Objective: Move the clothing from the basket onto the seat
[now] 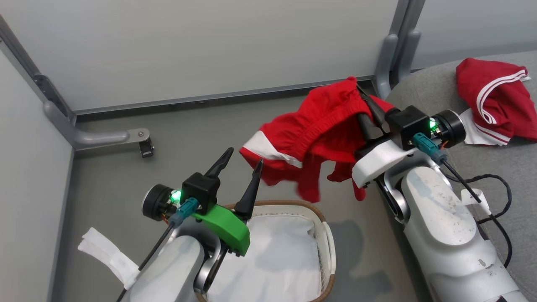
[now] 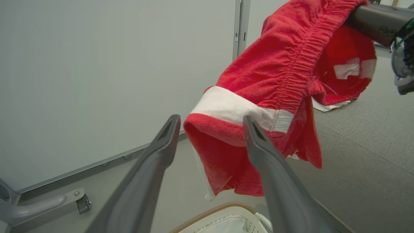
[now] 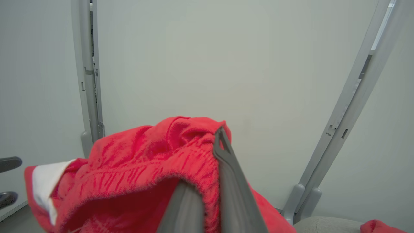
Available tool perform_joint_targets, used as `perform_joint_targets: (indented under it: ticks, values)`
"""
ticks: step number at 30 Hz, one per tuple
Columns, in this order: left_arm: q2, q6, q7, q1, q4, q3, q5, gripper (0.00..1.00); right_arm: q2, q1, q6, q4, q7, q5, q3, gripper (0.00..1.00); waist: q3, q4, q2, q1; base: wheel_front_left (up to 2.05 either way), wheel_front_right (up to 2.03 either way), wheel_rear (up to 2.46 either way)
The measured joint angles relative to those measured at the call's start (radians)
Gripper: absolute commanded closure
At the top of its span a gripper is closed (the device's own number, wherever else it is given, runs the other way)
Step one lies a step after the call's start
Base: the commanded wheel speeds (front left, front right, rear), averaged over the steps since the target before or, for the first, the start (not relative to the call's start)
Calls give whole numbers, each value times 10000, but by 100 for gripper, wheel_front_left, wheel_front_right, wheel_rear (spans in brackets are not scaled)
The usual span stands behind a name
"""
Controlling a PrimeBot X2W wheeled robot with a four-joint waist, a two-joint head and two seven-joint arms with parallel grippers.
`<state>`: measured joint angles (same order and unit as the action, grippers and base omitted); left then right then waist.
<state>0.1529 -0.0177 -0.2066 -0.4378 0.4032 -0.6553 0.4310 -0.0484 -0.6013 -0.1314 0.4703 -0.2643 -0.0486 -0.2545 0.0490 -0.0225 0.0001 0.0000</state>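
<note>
One red garment (image 1: 319, 134) with a white panel hangs in the air over the floor, between the basket and the seat. My right gripper (image 1: 360, 93) is shut on its elastic waistband (image 3: 194, 168), the fingertips (image 3: 220, 134) poking through the cloth. My left gripper (image 1: 244, 157) stands open just left of the hanging hem (image 2: 226, 142), jaws wide with nothing pinched. A second red garment (image 1: 495, 98) with white stripes lies on the grey seat (image 1: 423, 90). The basket (image 1: 325, 228) sits below my left arm, holding a white liner cloth (image 1: 277, 251).
Grey wall panels close off the back and left. A metal frame leg with a caster (image 1: 144, 147) reaches onto the floor at left, and a post (image 1: 394, 54) stands by the seat's edge. A black cable (image 1: 499, 197) trails over the seat beside my right arm.
</note>
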Motion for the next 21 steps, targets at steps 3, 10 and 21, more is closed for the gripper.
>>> perform_joint_targets:
  ticks: [3,10,21]
  values:
    - [-10,-10,-130,105,194,-35,6,0,0,12,0,-54,0,207,261,100,46,-110,0,0,0,0,0]
    - [-82,-65,-355,431,449,-196,-10,0,-155,167,0,-157,0,575,616,100,146,-497,0,0,0,0,0]
    - [-370,-19,-522,605,242,-138,-186,0,-640,384,0,-633,0,679,1045,100,373,-1519,0,0,0,0,0]
